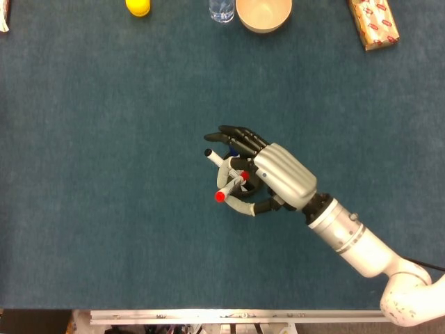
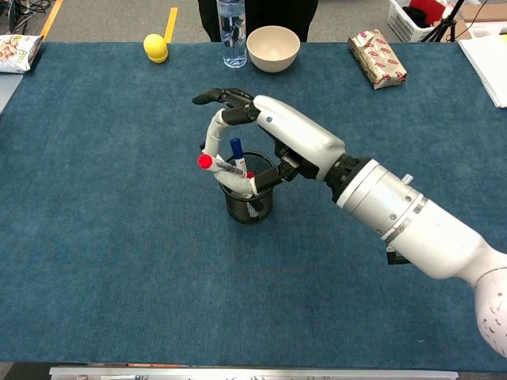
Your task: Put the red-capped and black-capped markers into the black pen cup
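The red-capped marker is pinched in the right hand, fingers curled around it, tilted over the black pen cup on the bench, evidently for dropping in.

One black mesh pen cup stands at mid-frame on the one blue-covered table. Three markers show: one red-capped marker, one blue-capped marker and one black-capped marker. Along the upper edge sit one yellow ball-like object, one clear water bottle, one cream bowl and two snack packets. One robot hand is in view.
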Available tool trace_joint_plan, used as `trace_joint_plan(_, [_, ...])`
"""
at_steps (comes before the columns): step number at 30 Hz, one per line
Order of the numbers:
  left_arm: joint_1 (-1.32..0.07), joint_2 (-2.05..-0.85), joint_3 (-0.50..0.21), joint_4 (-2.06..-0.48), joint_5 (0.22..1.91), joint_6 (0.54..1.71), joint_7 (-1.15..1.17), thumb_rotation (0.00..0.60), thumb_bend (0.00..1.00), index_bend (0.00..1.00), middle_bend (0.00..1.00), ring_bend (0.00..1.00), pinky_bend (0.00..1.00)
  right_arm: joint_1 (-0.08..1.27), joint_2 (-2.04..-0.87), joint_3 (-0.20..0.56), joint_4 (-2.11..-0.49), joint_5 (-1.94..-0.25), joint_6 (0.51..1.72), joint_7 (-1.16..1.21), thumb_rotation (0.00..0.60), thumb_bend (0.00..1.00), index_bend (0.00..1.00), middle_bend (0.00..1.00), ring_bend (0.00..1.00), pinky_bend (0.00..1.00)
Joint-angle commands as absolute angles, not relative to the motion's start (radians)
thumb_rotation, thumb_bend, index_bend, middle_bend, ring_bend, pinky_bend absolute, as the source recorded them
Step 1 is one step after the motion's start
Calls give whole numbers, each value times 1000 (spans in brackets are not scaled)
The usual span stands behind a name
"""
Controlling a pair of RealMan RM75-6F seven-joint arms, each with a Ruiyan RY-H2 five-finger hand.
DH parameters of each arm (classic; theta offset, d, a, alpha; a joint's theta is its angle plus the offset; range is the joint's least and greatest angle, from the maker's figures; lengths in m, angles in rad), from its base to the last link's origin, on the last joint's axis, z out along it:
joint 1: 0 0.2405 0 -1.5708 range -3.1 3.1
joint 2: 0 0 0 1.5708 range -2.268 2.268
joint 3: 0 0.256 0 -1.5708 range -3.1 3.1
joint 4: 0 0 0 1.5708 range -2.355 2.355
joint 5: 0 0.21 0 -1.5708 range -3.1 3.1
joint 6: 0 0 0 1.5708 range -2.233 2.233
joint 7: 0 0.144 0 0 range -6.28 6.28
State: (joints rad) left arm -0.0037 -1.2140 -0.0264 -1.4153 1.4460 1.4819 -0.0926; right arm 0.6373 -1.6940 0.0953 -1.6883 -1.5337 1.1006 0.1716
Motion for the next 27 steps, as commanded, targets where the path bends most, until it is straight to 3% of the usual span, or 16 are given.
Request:
trace_joint_plan(1, [-3, -1214, -27, -1415, 1443, 1481, -96, 600, 91, 463, 447, 397, 549, 634, -1717, 85, -1660, -1539, 1107, 178, 600, 352, 671, 142, 16, 79])
trace_joint_plan(7, [-3, -1217, -27, -1410, 1440, 1476, -98, 600, 91, 463, 447, 397, 549, 625, -1745, 79, -1621, -1556, 1131, 196, 600, 299, 661, 128, 16, 79])
trace_joint_plan(13, [-2, -1216, -26, -1409, 1442, 1478, -98, 600, 91, 463, 447, 397, 549, 616, -1746, 71, -1608, -1566, 1146, 208, 600, 10, 530, 95, 8, 79])
trace_joint_plan(20, [-4, -1216, -27, -1413, 1443, 1477, -94, 600, 92, 463, 447, 397, 549, 603, -1721, 64, -1621, -1575, 1162, 229, 600, 0, 428, 73, 0, 75])
trace_joint_plan(27, [-9, -1216, -30, -1422, 1443, 1474, -83, 600, 91, 463, 447, 397, 549, 569, -1670, 71, -1654, -1606, 1241, 237, 600, 0, 406, 69, 0, 75])
